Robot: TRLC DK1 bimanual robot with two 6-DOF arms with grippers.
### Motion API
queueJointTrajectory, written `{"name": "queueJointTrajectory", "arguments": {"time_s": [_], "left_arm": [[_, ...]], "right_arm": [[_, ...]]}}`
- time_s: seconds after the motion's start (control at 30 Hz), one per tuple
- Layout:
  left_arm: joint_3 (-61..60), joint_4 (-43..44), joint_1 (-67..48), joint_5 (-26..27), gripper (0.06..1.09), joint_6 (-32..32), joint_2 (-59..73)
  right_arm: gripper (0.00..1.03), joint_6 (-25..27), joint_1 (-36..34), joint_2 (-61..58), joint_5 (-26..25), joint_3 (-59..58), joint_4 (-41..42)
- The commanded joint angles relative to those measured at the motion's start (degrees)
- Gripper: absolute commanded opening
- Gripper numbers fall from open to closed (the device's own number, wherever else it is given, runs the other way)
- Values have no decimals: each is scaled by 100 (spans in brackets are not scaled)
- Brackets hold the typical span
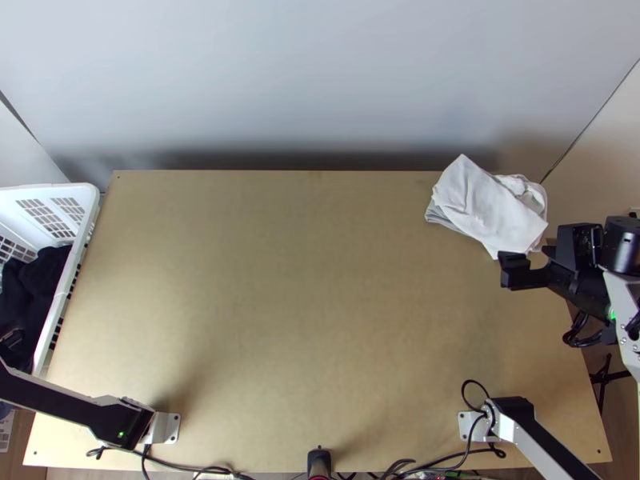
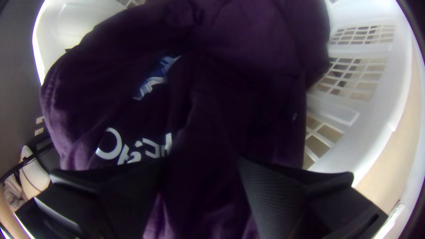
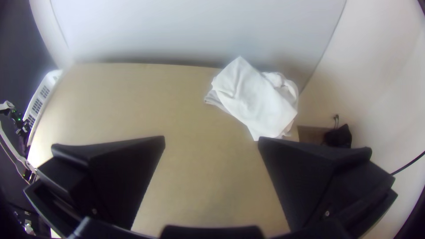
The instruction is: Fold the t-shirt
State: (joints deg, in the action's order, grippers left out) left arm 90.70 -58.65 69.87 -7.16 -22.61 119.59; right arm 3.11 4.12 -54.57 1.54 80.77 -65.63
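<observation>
In the top view, my left gripper [image 1: 12,339] is at the left edge, over a dark shirt [image 1: 42,272] bunched in the white basket. The left wrist view has this shirt [image 2: 248,102] close up, looking purple with a pale print, below my left gripper [image 2: 201,177], whose fingers stand apart. My right gripper [image 1: 524,270] is by the table's right edge, just nearer than a white cloth [image 1: 488,206] lying folded and rumpled at the far right corner. In the right wrist view my right gripper [image 3: 211,146] is open, nothing between its fingers, the white cloth [image 3: 256,102] beyond.
The white basket [image 1: 90,210] stands against the table's left side. Bare wood [image 1: 304,296] spans the middle of the table. Cables [image 1: 448,458] run along the near edge. A pale wall [image 1: 320,72] rises behind the far edge.
</observation>
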Motion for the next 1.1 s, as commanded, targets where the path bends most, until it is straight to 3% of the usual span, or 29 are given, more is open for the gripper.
{"name": "queueJointTrajectory", "arguments": {"time_s": [0.0, 0.17, 0.23, 0.27, 0.43, 0.53, 0.67, 0.77, 0.87, 1.07], "left_arm": [[-456, 65, -43, 250, 22, -103, -155], [-694, 170, 36, 435, 22, -437, -199], [-746, 302, 71, 470, 29, -525, -182], [-817, 267, 89, 646, 11, -657, -226], [-896, 179, 89, 760, 9, -921, -428], [-667, 12, 1, 1085, 9, -841, -973], [484, -419, -219, 1955, 9, -516, -1975], [2066, -920, -272, 2948, 9, -86, -2291], [3446, -1122, -307, 3396, 9, 503, -2291], [3894, -858, -307, 4319, 9, 1198, -2889]], "right_arm": [[98, 102, -69, -124, 4, 176, 15], [98, 102, -78, -221, 13, 475, 15], [98, 93, -78, -256, 22, 589, 15], [98, 93, -69, -274, 22, 624, 15], [98, 40, -69, -291, 22, 650, 15], [98, 40, -69, -265, 22, 642, 15], [98, 40, -69, -248, 22, 650, 15], [98, 40, -69, -230, 22, 633, 15], [98, 40, -60, -186, 22, 571, 15], [98, 66, -60, 7, 22, 325, 138]]}}
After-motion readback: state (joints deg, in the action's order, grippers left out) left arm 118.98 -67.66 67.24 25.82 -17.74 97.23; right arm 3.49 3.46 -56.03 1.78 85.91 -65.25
